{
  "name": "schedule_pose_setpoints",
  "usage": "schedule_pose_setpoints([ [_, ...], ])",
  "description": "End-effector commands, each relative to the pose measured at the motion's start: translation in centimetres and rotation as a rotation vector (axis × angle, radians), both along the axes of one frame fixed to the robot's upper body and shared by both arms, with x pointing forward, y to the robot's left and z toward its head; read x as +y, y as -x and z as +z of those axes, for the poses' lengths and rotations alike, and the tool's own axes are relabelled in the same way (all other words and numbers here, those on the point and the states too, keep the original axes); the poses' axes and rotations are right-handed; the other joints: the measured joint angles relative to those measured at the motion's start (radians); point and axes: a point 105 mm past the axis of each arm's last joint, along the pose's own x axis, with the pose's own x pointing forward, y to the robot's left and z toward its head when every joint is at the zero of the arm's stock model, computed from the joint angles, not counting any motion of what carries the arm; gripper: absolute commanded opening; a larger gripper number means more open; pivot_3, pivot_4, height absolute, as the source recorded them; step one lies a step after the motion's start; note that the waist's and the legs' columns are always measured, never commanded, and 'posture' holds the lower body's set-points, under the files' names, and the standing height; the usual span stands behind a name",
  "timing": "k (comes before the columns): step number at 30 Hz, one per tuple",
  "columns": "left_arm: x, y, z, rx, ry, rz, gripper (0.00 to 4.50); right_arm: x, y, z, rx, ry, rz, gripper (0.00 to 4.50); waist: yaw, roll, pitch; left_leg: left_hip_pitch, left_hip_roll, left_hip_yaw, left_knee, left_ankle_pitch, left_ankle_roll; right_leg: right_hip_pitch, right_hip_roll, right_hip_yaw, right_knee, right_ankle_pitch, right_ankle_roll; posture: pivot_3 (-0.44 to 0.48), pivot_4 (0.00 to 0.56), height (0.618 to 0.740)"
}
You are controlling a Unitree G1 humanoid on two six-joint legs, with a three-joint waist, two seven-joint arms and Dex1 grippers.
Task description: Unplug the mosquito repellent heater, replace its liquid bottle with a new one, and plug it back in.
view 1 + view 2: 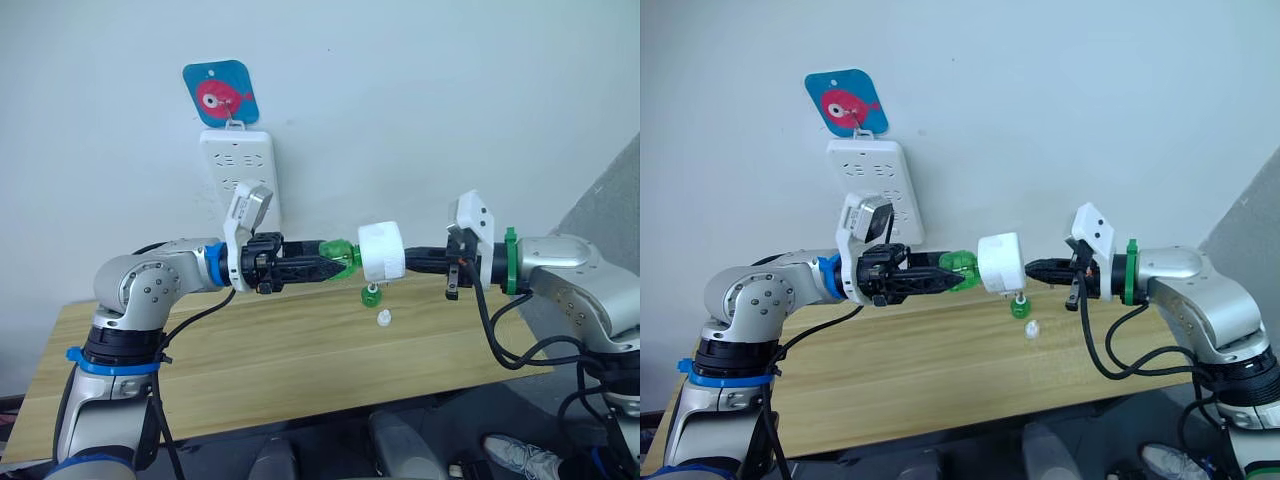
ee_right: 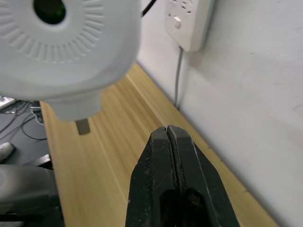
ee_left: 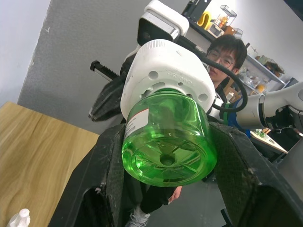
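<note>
Heater [image 1: 381, 251]: one, green bottle [image 1: 343, 256] attached, in left hand [image 1: 318, 262].

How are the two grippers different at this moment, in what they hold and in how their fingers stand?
The left gripper is clamped on the green liquid bottle, which sits in the white heater; the right gripper holds nothing. The left fingers stand apart around the bottle; the right fingers are pressed together beside the heater. Both are raised above the wooden table, pointing at each other.
</note>
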Motion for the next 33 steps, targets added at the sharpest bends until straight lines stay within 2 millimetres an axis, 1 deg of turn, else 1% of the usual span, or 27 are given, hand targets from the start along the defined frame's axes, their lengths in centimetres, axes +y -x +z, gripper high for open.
schedule_pose_setpoints([
  [1, -0.2, 0.0, 1.1, -0.046, 0.027, 0.0, 2.28, 1.3, 1.7, 2.1, -0.011, -0.051, 0.082, 0.0, -0.001, 0.0, 0.0, 0.0, 0.0, 0.0, 0.0, 0.0, 0.0, 0.0, 0.0, 0.0, 0.0, 0.0, 0.0, -0.188, 0.08, 0.728],
  [8, -0.2, -0.8, 0.9, -0.091, 0.025, 0.057, 2.28, 2.0, 3.2, 3.5, 0.026, -0.086, 0.118, 0.0, -0.001, 0.0, 0.0, 0.0, 0.0, 0.0, 0.0, 0.0, 0.0, 0.0, 0.0, 0.0, 0.0, 0.0, 0.0, -0.19, 0.082, 0.728],
  [20, -0.4, -1.8, -0.1, -0.196, -0.03, 0.106, 2.28, 2.2, 4.7, 5.1, 0.049, -0.104, 0.15, 0.0, -0.004, 0.0, 0.0, 0.0, 0.0, 0.0, 0.0, 0.0, 0.0, 0.0, 0.0, 0.0, 0.0, 0.0, 0.0, -0.198, 0.08, 0.728],
  [26, -0.6, -1.8, -0.3, -0.219, -0.036, 0.108, 2.28, 2.3, 4.8, 5.3, 0.059, -0.118, 0.148, 0.0, -0.007, 0.0, 0.0, 0.0, 0.0, 0.0, 0.0, 0.0, 0.001, 0.0, 0.0, 0.0, 0.0, 0.0, 0.001, -0.198, 0.08, 0.728],
  [33, -0.6, -0.7, -1.3, -0.23, -0.088, 0.04, 2.28, 2.3, 3.8, 6.3, 0.031, -0.167, 0.103, 0.0, -0.013, 0.0, -0.001, 0.0, 0.0, 0.0, 0.0, 0.0, 0.001, 0.0, 0.0, 0.0, 0.0, 0.0, 0.001, -0.201, 0.072, 0.728],
])
